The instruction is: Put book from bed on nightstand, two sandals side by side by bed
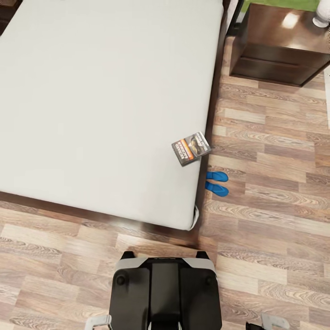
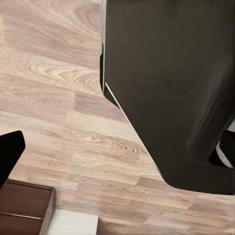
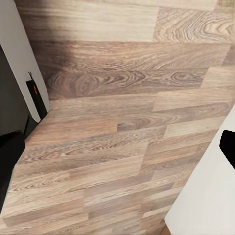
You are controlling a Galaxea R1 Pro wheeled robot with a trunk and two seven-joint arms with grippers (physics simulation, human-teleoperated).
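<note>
The book (image 1: 191,148), dark with an orange band, lies flat and slightly turned on the bed's grey mattress (image 1: 91,101), close to its right edge. On the floor just beyond that edge lie the two blue sandals (image 1: 217,176) (image 1: 216,188), parallel and close together, right against the dark bed frame (image 1: 207,137). A nightstand (image 1: 275,41) stands at the far right by the head of the bed. Both arms are tucked low beside my base (image 1: 165,293). My left gripper's dark fingertip (image 2: 11,152) and my right gripper's fingertip (image 3: 228,147) each sit at the frame's edge over bare floor, holding nothing.
I stand at the foot corner of the bed on wood-plank floor (image 1: 275,229). A white object (image 1: 322,16) rests on the nightstand's top. My black trunk (image 2: 171,88) looms beside the left wrist, and a brown wooden piece (image 2: 22,205) shows low by the floor.
</note>
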